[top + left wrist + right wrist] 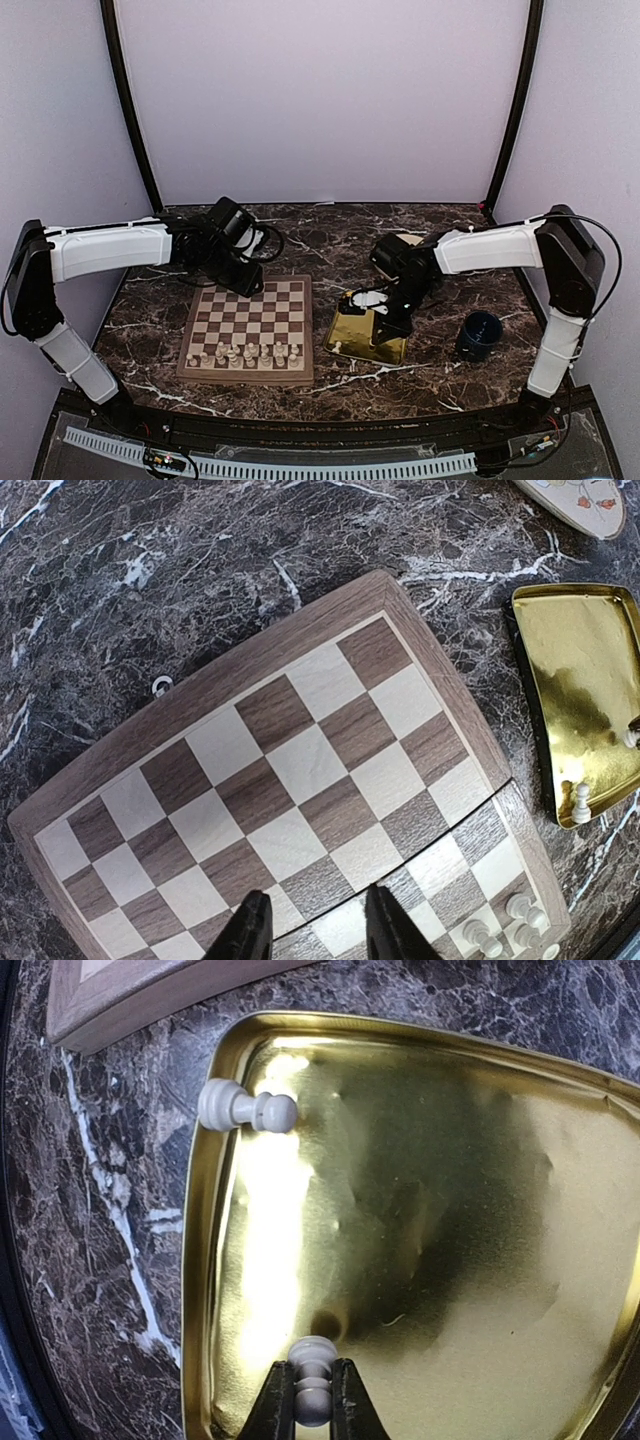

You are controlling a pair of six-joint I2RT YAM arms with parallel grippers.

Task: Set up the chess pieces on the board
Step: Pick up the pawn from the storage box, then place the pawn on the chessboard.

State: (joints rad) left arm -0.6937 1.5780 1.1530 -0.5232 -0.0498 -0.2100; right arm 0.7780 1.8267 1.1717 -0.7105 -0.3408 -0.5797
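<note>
On the rows of the board (250,310) nearest the arm bases stand the cream chess pieces (245,353), upright and close together; the rest of the checks carry nothing. Just right of the board, not touching it, lies a gold tray (450,1260) on the marble bench (330,235). The right pincer (312,1405) is inside that tray, closed on one upright pawn (313,1365) by its stem, at the tray's near part. A second pawn (248,1110) appears to lie on its side against the tray's near wall, by the corner next to the board. Farther right of the board, beyond the tray and apart from it, stands a blue cup (478,335). The right arm crosses above the tray's far end and hides part of it in the top view. Over the board's far half hangs the left pincer (315,930), jaws parted with nothing between them. Beyond the tray, a pale patterned plate (575,502) shows only in part.
</note>
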